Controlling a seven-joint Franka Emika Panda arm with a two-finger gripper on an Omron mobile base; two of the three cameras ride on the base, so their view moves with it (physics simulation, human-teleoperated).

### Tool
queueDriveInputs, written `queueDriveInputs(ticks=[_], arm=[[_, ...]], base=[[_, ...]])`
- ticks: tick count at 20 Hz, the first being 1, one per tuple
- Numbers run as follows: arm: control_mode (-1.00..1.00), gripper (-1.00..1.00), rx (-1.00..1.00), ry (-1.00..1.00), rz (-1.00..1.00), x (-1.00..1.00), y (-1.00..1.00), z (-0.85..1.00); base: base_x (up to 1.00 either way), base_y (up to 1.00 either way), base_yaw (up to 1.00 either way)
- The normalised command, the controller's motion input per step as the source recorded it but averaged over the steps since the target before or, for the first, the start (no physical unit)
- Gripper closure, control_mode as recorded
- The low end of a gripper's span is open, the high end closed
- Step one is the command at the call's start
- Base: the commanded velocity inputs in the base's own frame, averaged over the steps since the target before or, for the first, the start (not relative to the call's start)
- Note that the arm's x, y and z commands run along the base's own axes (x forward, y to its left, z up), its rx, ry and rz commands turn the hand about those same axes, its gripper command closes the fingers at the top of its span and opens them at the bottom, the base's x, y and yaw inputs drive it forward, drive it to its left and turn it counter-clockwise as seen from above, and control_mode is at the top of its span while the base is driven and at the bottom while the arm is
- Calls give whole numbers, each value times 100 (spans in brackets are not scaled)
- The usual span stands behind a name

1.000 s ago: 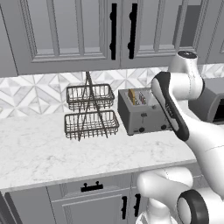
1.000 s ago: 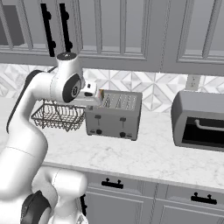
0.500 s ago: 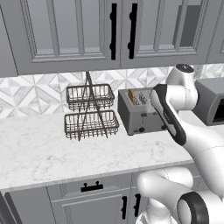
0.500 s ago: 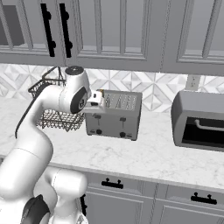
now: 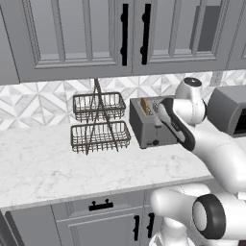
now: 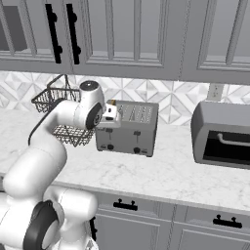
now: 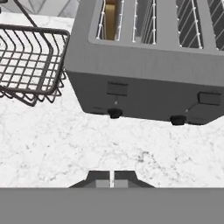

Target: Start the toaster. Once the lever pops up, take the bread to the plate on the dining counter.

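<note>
Jaws have closed since a second ago; gripper [image 7: 112, 178] narrow, holding nothing. Toaster [image 7: 148, 83] at twelve o'clock, bread [image 7: 110, 19] in its slot.

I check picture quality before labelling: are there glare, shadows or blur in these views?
Left base view: even, flat light, the wire basket sharp. Right base view: no glare on the toaster oven door. Hand view: the toaster leans from perspective and casts no visible shadow on the counter; the bread stays sharp.

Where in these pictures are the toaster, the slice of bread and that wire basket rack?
toaster [image 6: 128, 133]: right base view, on its grey front face.
bread [image 7: 110, 19]: hand view, on the tan slice standing in the leftmost slot.
wire basket rack [image 5: 100, 136]: left base view, on the lower basket.
</note>
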Motion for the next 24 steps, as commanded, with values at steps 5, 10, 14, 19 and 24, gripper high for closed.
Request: queueDriveInputs(ticks=[5, 10, 14, 19, 24], arm=[[-100, 100, 0, 0, 0, 47, -2, -4], [-100, 100, 0, 0, 0, 14, 12, -32], [-100, 100, 0, 0, -1, 21, 1, -28], [-100, 100, 0, 0, -1, 22, 0, -20], [-100, 100, 0, 3, 0, 34, 0, -16]], base=[[0, 0, 0], [0, 0, 0], [0, 0, 0], [0, 0, 0], [0, 0, 0]])
